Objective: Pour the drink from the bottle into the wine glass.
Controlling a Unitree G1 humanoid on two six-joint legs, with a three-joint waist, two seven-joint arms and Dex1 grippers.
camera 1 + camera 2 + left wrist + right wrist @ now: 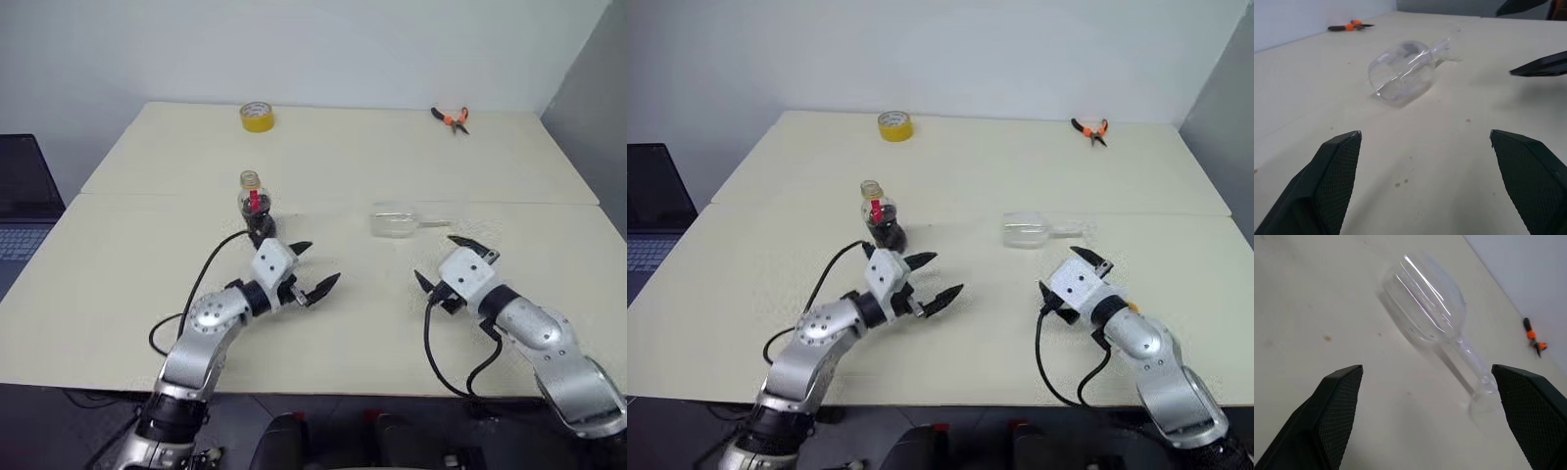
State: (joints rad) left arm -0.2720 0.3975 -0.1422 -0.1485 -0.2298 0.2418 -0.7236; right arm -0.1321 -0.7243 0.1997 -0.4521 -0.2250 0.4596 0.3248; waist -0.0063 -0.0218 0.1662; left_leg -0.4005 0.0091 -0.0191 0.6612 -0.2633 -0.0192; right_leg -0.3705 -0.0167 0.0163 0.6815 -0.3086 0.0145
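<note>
Head views: the bottle stands upright on the table, no cap on it, with the drink dark in its lower part. It is just beyond the left claw, a little toward the robot's left of it, not touched. That claw's two black fingers are spread wide with nothing between them. The glass lies on its side, bowl toward the bottle, stem and foot pointing to the robot's right. It is beyond the right claw and slightly to its left, apart from it. The right claw's fingers also stand wide apart and empty. The glass lies ahead of the space between the two claws. A yellow tape roll and orange-handled pliers sit at the far edge, well apart from both claws.

Left wrist view: the left claw's fingers are far apart over bare table. The glass lies ahead of them, mouth toward the claw, untouched. The pliers are well beyond.

Right wrist view: the right claw's fingers are spread wide. The glass lies ahead between their lines, foot nearer one finger, no contact.
</note>
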